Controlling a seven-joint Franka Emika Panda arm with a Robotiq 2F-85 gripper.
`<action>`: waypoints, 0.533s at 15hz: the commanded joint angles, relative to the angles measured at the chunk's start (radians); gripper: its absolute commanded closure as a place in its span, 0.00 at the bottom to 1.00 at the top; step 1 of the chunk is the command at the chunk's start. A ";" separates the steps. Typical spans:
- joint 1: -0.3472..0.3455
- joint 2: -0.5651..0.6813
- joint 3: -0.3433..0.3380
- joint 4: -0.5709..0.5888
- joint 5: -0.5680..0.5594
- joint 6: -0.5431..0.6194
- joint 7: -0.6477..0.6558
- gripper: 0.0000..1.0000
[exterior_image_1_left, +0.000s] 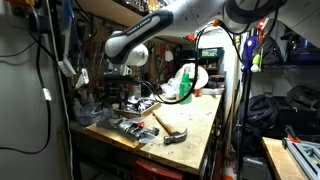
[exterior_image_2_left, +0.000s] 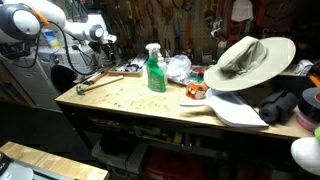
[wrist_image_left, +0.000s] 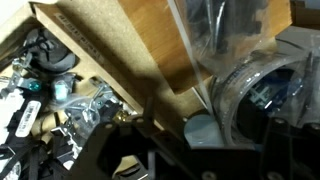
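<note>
Over the bench (exterior_image_2_left: 130, 96) corner, the pincer (exterior_image_2_left: 104, 48) hangs above a tray (exterior_image_2_left: 114, 71) of metal tools (exterior_image_2_left: 131, 68); it is spread wide.

The workbench (exterior_image_1_left: 197, 114) is matt wood; the hammer (exterior_image_1_left: 165, 124) has a wooden handle, metal head.

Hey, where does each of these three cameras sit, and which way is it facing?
Exterior view: off one end of the workbench, looking along it; the white arm enters from upper right.
Exterior view: before the workbench's long side, facing the tool wall; the arm shows upper left.
Wrist view: looks down at the workbench edge and clutter; the dark gripper fills the bottom.
Shared: both exterior views show the hammer and green spray bottle.
</note>
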 joint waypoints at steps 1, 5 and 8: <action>0.011 0.045 -0.017 0.062 0.015 -0.028 0.032 0.23; 0.004 0.063 -0.009 0.089 0.031 -0.028 0.036 0.60; 0.002 0.070 -0.003 0.107 0.045 -0.026 0.039 0.85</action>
